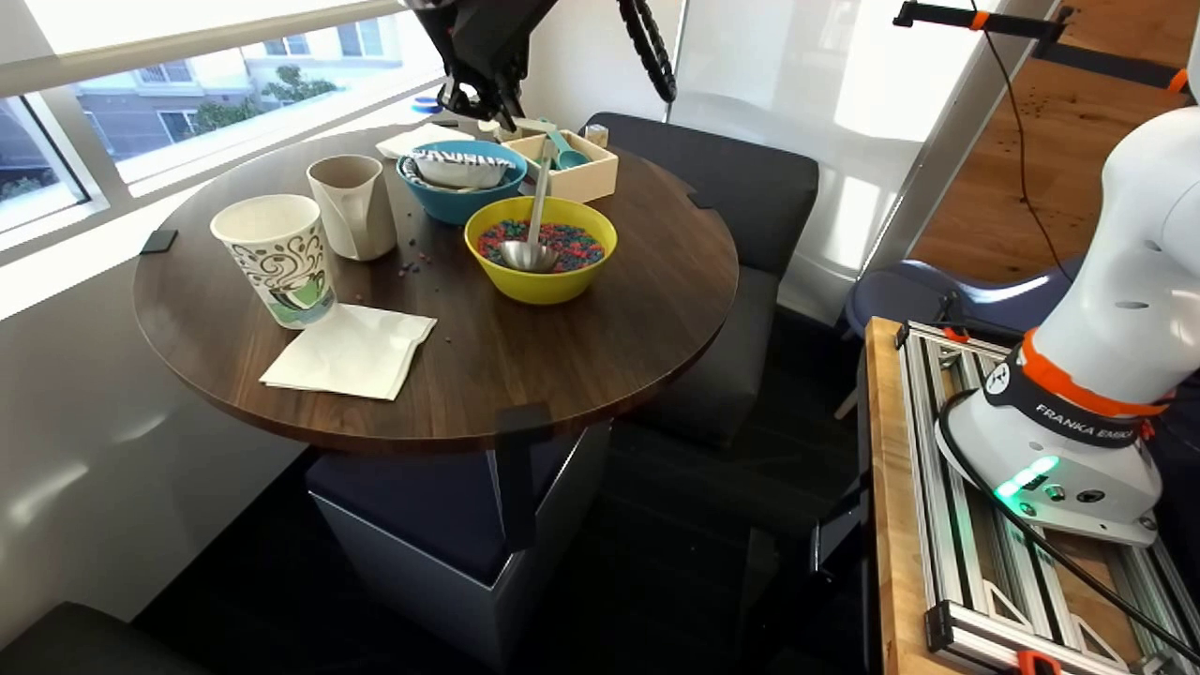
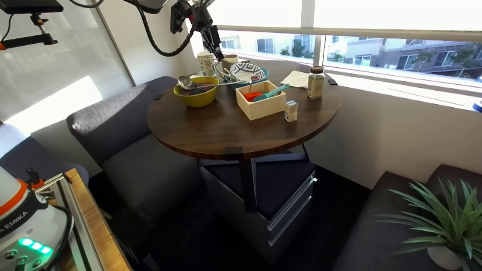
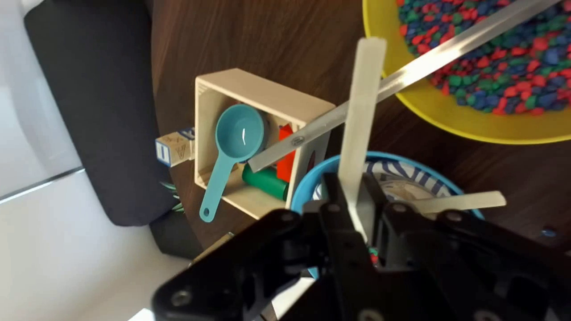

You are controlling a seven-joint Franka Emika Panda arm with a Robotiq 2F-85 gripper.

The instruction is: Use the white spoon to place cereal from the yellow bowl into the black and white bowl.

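My gripper [image 3: 350, 180] is shut on the pale handle of the white spoon [image 3: 360, 120]; the spoon's head is hidden behind the fingers. The gripper [image 2: 219, 56] is above the black and white bowl [image 2: 246, 70], which sits inside a larger blue bowl [image 2: 266, 76]. The black and white bowl also shows in the wrist view [image 3: 421, 176]. The yellow bowl [image 1: 544, 286] stands beside the blue bowl and holds red, green and blue cereal [image 3: 508, 84]. A few red and green bits show below the fingers; I cannot tell whether they lie on the spoon or in the bowl.
A metal ladle [image 3: 417, 71] rests in the yellow bowl, its handle reaching over a wooden box [image 3: 267, 96] with a teal scoop [image 3: 241, 133]. Another pale strip [image 3: 464, 203] crosses the blue bowl's rim. A paper cup [image 1: 281, 262], beige mug [image 1: 361, 211] and jar [image 2: 315, 82] stand nearby.
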